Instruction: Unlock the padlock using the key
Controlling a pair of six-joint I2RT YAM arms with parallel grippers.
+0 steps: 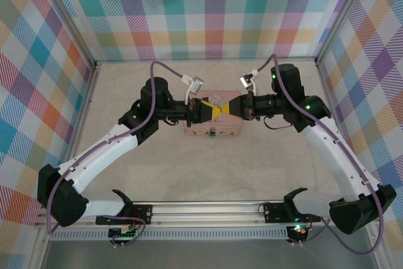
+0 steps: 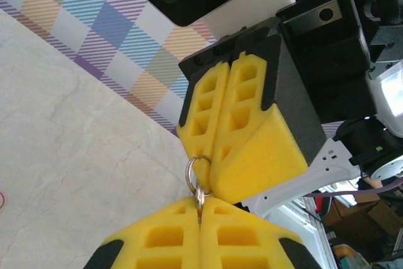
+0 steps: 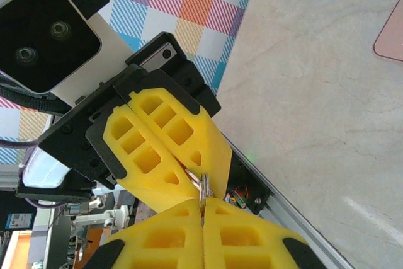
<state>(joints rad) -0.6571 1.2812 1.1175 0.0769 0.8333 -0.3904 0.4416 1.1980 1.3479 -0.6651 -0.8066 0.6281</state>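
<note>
My two grippers meet tip to tip above the pink tin (image 1: pixel 195 131). The left gripper (image 1: pixel 218 110) (image 2: pixel 201 201) is shut on the key (image 2: pixel 201 192), a thin metal sliver whose silver ring (image 2: pixel 192 173) stands up from the pads. The right gripper (image 1: pixel 232 110) (image 3: pixel 203 203) comes from the opposite side, and its yellow pads are slightly apart and opening around the same small metal piece (image 3: pixel 203 188). In the left wrist view the ring runs in behind the right gripper's fingertips (image 2: pixel 245 168). The padlock (image 1: pixel 214 132), tiny and dark bluish, lies on the near part of the tin, below both grippers.
White cable connectors (image 1: pixel 195 83) (image 1: pixel 247 80) hang near the wrists. Plaid walls (image 1: pixel 208 11) close in the back and both sides. A metal rail (image 1: pixel 214 209) runs along the near edge between the arm bases. Beige table (image 1: pixel 208 168) lies open in front of the tin.
</note>
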